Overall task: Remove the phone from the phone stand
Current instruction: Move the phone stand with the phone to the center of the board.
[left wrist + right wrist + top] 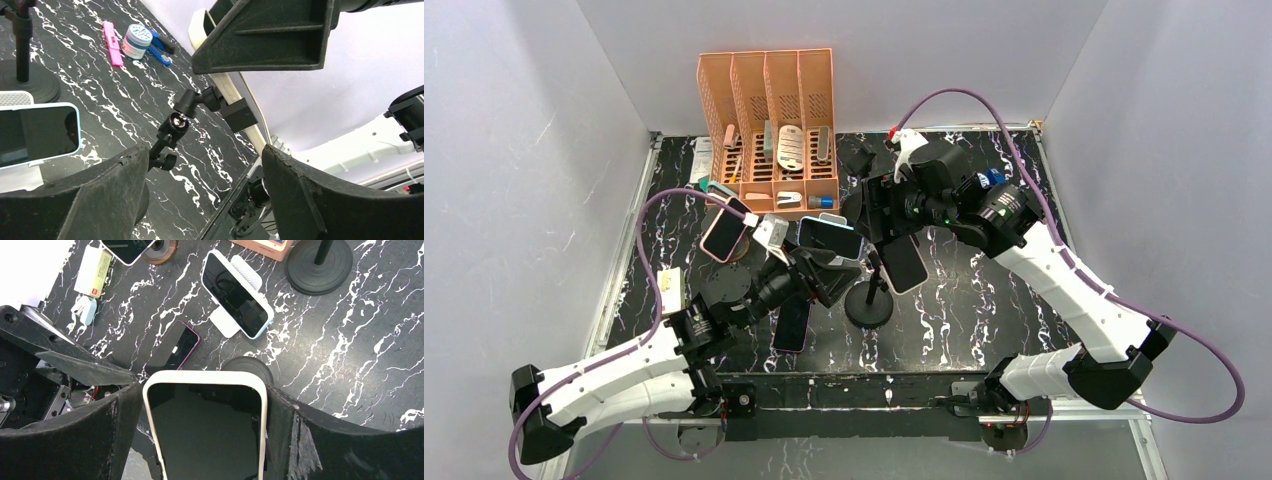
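The phone [205, 432], dark-screened in a white case, sits in the clamp of a black phone stand [177, 122] with a jointed arm and a round base [869, 300]. My right gripper [205, 405] straddles the phone's upper end. It is open wide, with a finger close against each long edge. In the top view this phone [904, 262] hangs tilted under the right wrist. My left gripper [200, 200] is open and holds nothing. It hovers high beside the stand's arm, left of the stand [824, 272]. The phone's white edge [227, 92] shows above it.
A blue-cased phone [237, 295] leans on a white stand. A pink-cased phone [172, 347] lies flat on the marble table. Another phone rests on a round wooden stand [724, 235]. An orange organizer [769, 120] stands at the back. A second black stand base [320, 265] is nearby.
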{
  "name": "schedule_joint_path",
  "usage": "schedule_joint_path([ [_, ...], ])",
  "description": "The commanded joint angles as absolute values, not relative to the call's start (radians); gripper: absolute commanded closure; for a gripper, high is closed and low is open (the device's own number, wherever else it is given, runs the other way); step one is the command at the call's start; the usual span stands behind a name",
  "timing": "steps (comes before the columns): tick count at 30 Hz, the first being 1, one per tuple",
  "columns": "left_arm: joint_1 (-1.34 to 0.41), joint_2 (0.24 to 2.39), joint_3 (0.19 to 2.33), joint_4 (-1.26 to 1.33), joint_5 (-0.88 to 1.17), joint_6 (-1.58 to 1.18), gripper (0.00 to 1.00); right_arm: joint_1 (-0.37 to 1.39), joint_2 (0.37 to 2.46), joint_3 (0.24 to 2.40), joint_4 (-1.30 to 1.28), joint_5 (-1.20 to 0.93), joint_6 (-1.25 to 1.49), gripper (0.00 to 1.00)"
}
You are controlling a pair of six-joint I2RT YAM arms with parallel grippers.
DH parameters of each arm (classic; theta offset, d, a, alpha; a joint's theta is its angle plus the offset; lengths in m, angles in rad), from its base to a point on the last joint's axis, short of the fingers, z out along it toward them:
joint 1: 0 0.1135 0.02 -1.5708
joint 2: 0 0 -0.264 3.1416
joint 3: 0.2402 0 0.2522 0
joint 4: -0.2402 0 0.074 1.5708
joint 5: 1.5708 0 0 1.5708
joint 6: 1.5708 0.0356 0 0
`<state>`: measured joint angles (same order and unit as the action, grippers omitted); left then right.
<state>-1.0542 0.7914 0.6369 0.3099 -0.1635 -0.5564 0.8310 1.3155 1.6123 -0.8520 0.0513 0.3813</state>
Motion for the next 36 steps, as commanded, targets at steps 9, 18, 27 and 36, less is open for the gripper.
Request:
schedule_joint_path([
  [9,-1.055,0.827,0.684,0.400,-0.135,-0.618,0.20,0.837,1.305,1.657,-0.791,0.067,0.403,0.01],
  [18,-1.055,0.866,0.693,0.427,-0.134,-0.669,0.20,0.836,1.184,1.648,-0.731,0.180,0.399,0.01],
  [27,-1.055,0.927,0.726,0.452,-0.120,-0.714,0.21,0.836,1.009,1.451,-0.640,0.350,0.479,0.01],
  [36,-1.055,0.981,0.742,0.461,-0.102,-0.758,0.27,0.836,0.885,1.358,-0.582,0.290,0.481,0.01],
])
